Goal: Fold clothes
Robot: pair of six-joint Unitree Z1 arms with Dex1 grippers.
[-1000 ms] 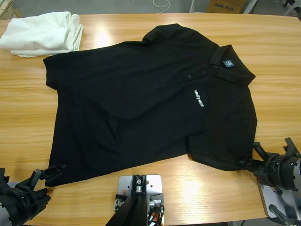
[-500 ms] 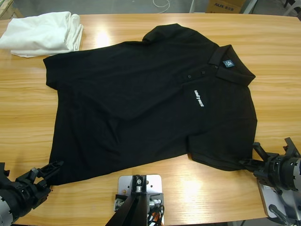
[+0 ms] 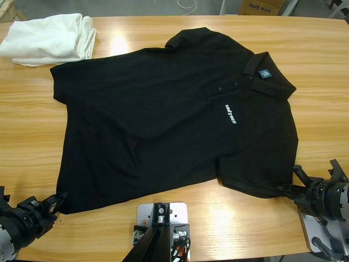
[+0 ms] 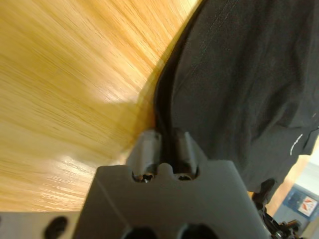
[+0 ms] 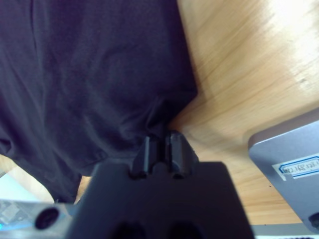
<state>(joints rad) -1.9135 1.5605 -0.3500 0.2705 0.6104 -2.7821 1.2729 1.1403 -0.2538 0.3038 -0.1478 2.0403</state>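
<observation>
The clothes, a black polo shirt (image 3: 163, 120), lie spread flat on the wooden table (image 3: 32, 136), collar to the right and white chest lettering (image 3: 229, 114) facing up. At the shirt's lower left hem corner my left gripper (image 3: 59, 197) is shut on the fabric; the left wrist view shows the shirt's edge (image 4: 239, 84) pinched where the left gripper (image 4: 166, 144) closes. My right gripper (image 3: 286, 189) is shut on the tip of the near sleeve at the lower right. In the right wrist view, bunched cloth (image 5: 89, 74) runs into the right gripper (image 5: 159, 142).
A folded white cloth (image 3: 49, 38) lies at the table's far left corner, just beyond the shirt's hem. A cardboard box (image 3: 262, 6) stands behind the table at the upper right. Bare wood (image 3: 322, 65) shows right of the collar.
My left gripper has slid a little down and to the left, toward the table's near corner, still at the hem corner. The right gripper and the shirt look unchanged.
</observation>
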